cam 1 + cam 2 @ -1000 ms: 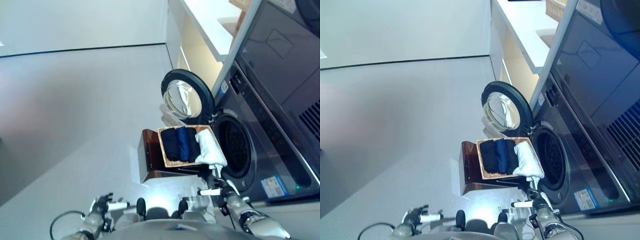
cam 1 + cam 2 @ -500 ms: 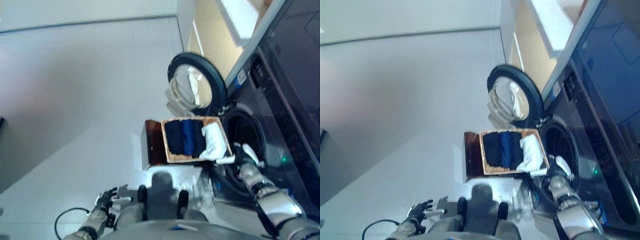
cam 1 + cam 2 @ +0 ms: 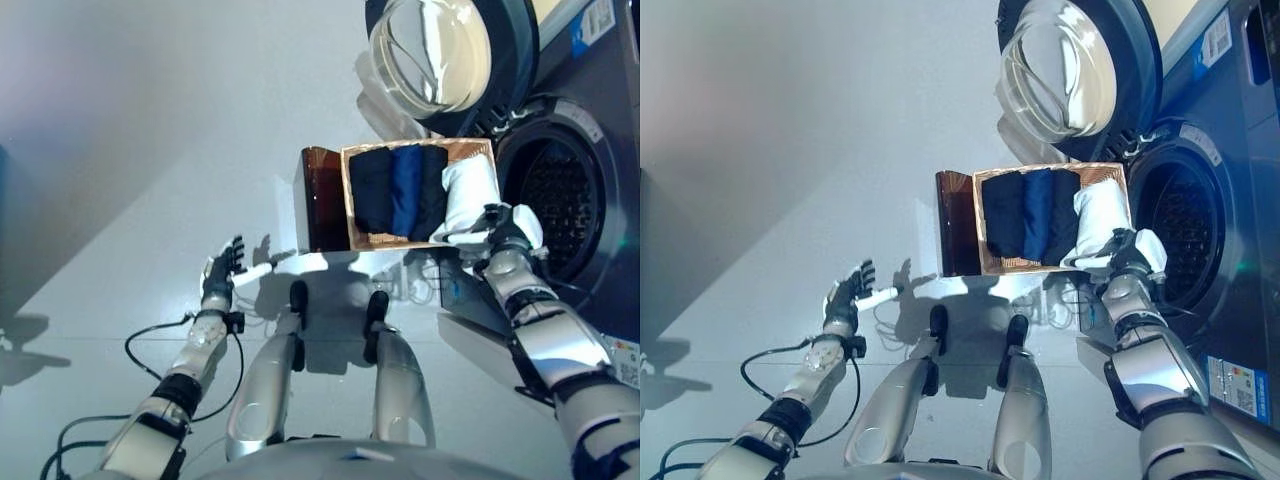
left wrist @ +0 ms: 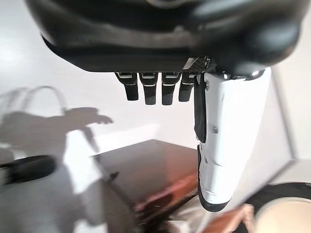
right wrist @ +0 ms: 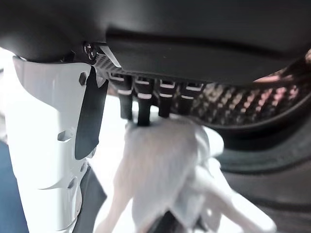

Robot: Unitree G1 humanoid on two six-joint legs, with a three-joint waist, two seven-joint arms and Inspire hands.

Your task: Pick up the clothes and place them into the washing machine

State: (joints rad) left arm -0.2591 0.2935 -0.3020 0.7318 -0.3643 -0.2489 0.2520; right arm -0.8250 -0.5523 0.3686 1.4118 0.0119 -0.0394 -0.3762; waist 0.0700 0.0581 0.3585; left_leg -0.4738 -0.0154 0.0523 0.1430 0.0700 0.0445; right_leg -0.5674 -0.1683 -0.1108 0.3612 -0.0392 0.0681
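A wicker basket point(image 3: 352, 200) holds folded black and blue clothes point(image 3: 395, 190) and, at its end nearest the washing machine, a white cloth point(image 3: 468, 195). My right hand point(image 3: 505, 238) is at that corner of the basket, just in front of the open drum point(image 3: 555, 200). In its wrist view the right hand point(image 5: 194, 29) has straight fingers whose tips touch the white cloth point(image 5: 160, 165), while the thumb stands clear of it. Well off to the left, my left hand point(image 3: 225, 265) hangs open over the floor, holding nothing.
The basket sits on a brown stand point(image 3: 322, 200), which also shows in the left wrist view point(image 4: 146, 165). The machine's round glass door point(image 3: 445, 50) is swung open beyond the basket. Bare grey floor point(image 3: 150, 120) spreads out to the left.
The camera has tilted down, shifting the whole picture. My right hand moved from beside the machine to the white cloth at the basket's corner. The left hand moved level and stayed spread.
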